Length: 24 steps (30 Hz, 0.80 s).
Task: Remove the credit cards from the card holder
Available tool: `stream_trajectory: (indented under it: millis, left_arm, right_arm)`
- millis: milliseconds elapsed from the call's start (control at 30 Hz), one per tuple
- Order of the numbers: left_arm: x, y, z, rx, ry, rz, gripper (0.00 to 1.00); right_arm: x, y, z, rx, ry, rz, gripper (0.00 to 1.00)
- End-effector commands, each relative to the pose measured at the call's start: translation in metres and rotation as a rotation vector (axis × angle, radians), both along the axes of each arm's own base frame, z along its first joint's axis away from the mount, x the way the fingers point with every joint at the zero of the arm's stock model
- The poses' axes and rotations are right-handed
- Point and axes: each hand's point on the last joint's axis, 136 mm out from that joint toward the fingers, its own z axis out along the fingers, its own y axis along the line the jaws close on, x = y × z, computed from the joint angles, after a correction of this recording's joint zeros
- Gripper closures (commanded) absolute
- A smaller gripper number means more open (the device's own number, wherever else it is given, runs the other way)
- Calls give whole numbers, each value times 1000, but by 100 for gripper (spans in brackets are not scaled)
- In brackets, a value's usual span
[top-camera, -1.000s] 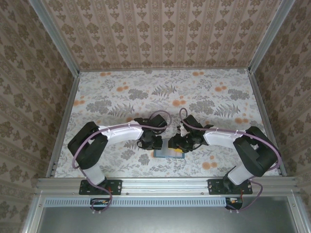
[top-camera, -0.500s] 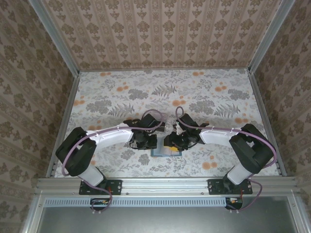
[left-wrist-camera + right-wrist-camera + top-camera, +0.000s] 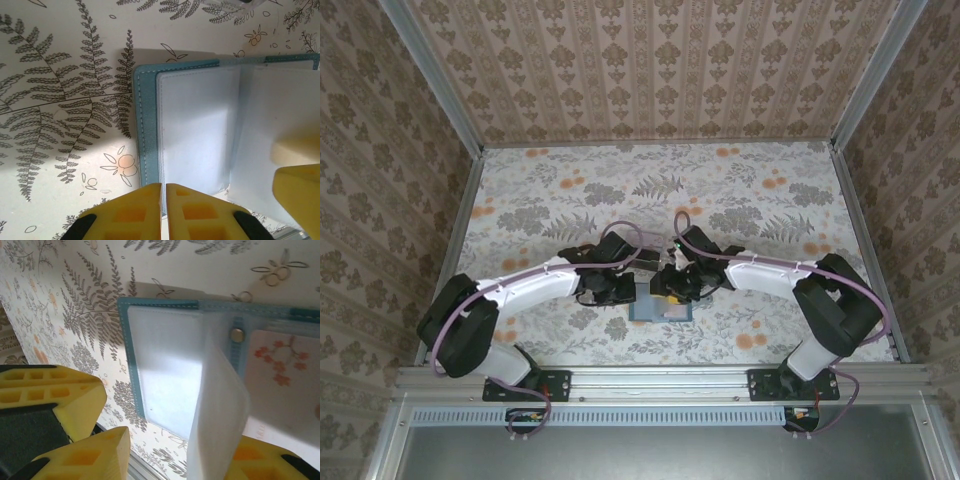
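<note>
The card holder [image 3: 145,150] lies open on the worktop [image 3: 60,75]. My left jaws [image 3: 163,192] are pressed together at its near edge; I cannot tell if they pinch a page. My right jaws [image 3: 180,460] gape around the raised clear page [image 3: 220,405]. The pale pink card [image 3: 280,370] sits just beyond that page, so I think my right arm is nearer.

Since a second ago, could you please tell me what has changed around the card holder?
The left arm has risen and stretched out, its elbow swinging left, and the left pincer drew slightly left. The right pincer crept left and slightly toward the far side, above the card holder. The card holder slid slightly left on the table.
</note>
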Motion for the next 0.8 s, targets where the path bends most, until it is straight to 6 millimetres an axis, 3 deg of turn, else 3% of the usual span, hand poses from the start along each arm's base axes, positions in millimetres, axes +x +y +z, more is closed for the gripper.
stream_trajectory:
  millis: [0,333,533,633,767]
  left_arm:
    - [-2,10,7,4,-17,9,87]
    - [-2,41,20,-42,-76,120,84]
    - [-3,48,35,-93,-129,149,81]
    - [0,43,40,-127,-149,143,80]
    - [3,25,47,-188,-158,96,80]
  right_arm:
    - [-1,11,-3,-18,10,37,57]
    - [2,32,-25,-58,41,68,53]
    - [4,41,-35,-56,59,75,53]
    - [6,45,-29,-35,46,81,53]
    - [10,46,-4,-19,-4,84,53]
